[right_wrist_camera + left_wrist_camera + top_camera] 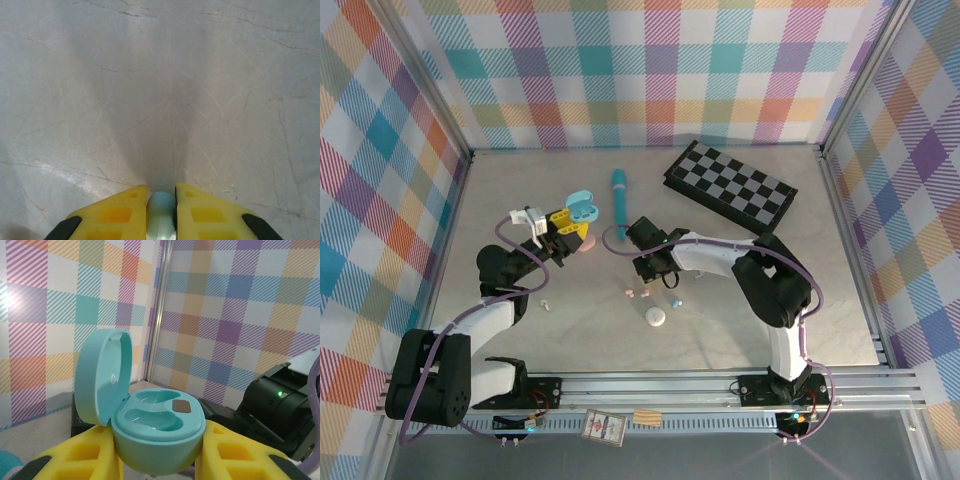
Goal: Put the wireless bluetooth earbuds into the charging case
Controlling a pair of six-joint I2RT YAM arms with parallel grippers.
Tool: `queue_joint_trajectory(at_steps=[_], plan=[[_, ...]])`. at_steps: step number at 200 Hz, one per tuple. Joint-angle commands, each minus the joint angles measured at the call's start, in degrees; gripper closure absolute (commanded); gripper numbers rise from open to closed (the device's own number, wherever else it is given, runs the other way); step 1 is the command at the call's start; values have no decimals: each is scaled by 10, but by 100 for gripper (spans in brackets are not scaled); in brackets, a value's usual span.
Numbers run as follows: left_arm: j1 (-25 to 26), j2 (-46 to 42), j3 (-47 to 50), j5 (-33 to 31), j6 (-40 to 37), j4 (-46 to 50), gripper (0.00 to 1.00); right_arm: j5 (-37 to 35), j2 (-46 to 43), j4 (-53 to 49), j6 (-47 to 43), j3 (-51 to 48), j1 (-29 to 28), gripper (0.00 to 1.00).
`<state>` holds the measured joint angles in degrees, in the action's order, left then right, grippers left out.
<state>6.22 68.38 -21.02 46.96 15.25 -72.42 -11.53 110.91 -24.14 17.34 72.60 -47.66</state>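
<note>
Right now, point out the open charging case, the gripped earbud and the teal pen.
charging case (157, 445), left wrist view, front of base.
earbud (161, 206), right wrist view, rounded top.
teal pen (620, 200), top external view, mid barrel.

- charging case (159, 432): teal plastic, smooth, glossy, highlights in wells.
- left gripper fingers (75, 460): yellow plastic, matt, moulded recesses.
- earbud (161, 207): pale blue plastic, smooth, slight sheen.
- table top (150, 75): grey stone-look, smooth, low sheen, fine scratches.
- wall (225, 315): checked cloth look, matt.
- frame rail (650, 383): bare metal, satin.
</note>
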Motion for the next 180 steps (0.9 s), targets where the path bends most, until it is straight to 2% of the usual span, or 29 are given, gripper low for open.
queue_joint_trajectory(at_steps=[1,41,71,111,140,180], plan=[[-5,-9,-3,14,2,-34,70,15,-66,-6,28,-18,-2,82],[5,-10,-6,18,-4,-32,70,33,-165,-3,53,-55,2,81],[19,-17,-8,12,-22,-18,70,144,-256,46,87,-92,32,80],[59,-42,-38,-6,-104,99,70,268,-345,122,134,-118,64,79],[102,-46,-58,-32,-154,156,70,349,-379,204,172,-130,80,79],[150,-31,-67,-82,-185,163,71,427,-383,285,217,-114,89,79]])
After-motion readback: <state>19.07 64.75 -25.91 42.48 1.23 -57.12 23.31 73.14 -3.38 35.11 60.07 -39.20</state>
